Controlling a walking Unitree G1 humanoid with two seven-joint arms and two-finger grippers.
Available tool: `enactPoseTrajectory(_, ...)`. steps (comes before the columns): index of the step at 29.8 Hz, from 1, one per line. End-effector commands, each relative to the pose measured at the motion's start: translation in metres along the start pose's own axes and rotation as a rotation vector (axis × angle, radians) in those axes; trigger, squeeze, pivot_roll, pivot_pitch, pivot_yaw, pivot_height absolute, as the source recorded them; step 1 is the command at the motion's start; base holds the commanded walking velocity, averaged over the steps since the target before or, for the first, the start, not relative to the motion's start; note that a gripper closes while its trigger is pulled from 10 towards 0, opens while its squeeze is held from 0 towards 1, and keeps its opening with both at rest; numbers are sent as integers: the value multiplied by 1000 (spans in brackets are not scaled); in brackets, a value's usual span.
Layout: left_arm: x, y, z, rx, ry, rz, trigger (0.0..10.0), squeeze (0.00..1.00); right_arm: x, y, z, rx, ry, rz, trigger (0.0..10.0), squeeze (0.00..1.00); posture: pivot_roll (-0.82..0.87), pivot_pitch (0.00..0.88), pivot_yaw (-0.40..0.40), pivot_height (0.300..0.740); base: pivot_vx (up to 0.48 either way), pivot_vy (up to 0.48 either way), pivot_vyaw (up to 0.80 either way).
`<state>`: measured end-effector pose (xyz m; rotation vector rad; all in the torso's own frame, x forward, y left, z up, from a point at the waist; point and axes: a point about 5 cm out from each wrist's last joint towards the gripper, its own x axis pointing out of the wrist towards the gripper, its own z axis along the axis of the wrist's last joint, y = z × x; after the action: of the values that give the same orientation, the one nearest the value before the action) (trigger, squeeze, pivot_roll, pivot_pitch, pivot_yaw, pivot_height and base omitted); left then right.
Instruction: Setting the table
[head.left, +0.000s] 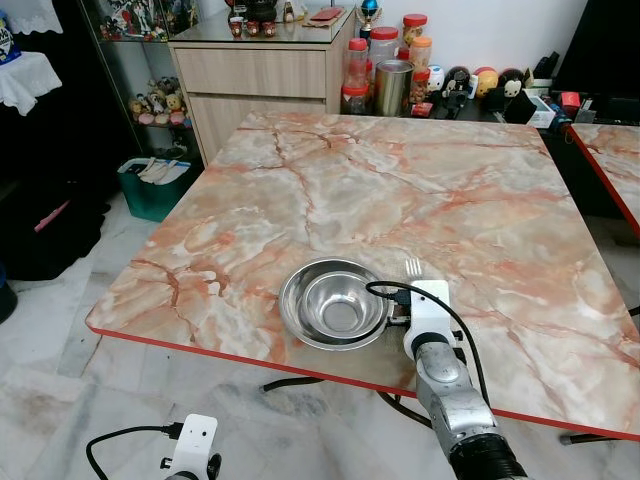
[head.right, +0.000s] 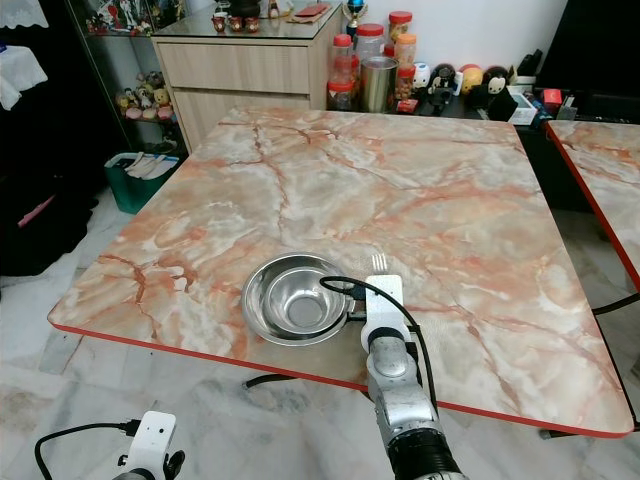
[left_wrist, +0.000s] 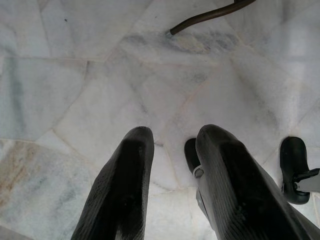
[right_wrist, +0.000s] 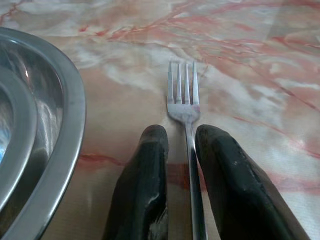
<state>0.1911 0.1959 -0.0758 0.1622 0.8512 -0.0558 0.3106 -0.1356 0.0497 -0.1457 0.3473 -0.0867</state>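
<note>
A steel bowl (head.left: 335, 302) sits near the front edge of the marble table (head.left: 420, 180). Just to its right a silver fork (head.left: 411, 267) lies flat on the tabletop, tines pointing away from me. My right gripper (right_wrist: 181, 131) is low over the fork handle (right_wrist: 192, 165), one finger on each side. The far finger touches the handle, and a narrow gap shows on the bowl side. The fingers stand slightly open. My left gripper (left_wrist: 172, 135) hangs below the table over the floor, open and holding nothing.
The table's red front edge (head.left: 200, 345) is close to me. Jars and a steel canister (head.left: 392, 85) stand behind the table by a wooden cabinet (head.left: 260, 75). A green bin (head.left: 155, 185) sits on the floor at left. A second table's corner (head.left: 610, 160) is at right.
</note>
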Motion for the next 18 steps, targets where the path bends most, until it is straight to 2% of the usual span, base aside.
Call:
enactPoseTrajectory(1,-1,5,-3,7,17,14,10000,0,1,2,1,9,2,4,10000,1000,-23,16,26,736,0,0,0)
enactPoseTrajectory(2,-1,5,-3,7,16,14,10000,0,1,2,2,8,1,3,10000,1000,-23,17,28,736,0,0,0)
enactPoseTrajectory(3,-1,5,-3,7,15,13,10000,0,0,1,2,6,-3,0,10000,659,-22,18,26,736,0,0,0)
enactPoseTrajectory(4,-1,5,-3,6,15,13,10000,0,0,1,3,6,-4,-2,10000,659,-22,18,26,736,0,0,0)
enactPoseTrajectory(5,-1,5,-3,7,14,13,10000,0,0,1,3,6,-7,-4,10000,78,-20,16,27,736,0,0,0)
enactPoseTrajectory(6,-1,5,-3,7,14,13,10000,0,0,1,4,7,-9,-6,10000,78,-20,16,27,736,0,0,0)
enactPoseTrajectory(7,-1,5,-3,6,14,13,10000,0,0,0,8,12,-26,-17,10000,0,-20,17,29,736,0,0,0)
enactPoseTrajectory(9,-1,5,-3,6,14,13,10000,0,0,-1,16,25,-61,-29,10000,0,-20,17,29,736,0,0,0)
enactPoseTrajectory(12,-1,5,-3,6,14,13,10000,0,0,-2,16,25,-64,-29,10000,0,-20,17,29,736,0,0,0)
enactPoseTrajectory(15,-1,5,-2,5,9,13,10000,0,-2,-6,45,49,-203,-54,10000,0,-23,13,29,736,0,0,0)
enactPoseTrajectory(18,-1,4,-1,4,8,12,10000,0,-2,-6,48,48,-211,-54,10000,0,-23,13,29,736,0,0,0)
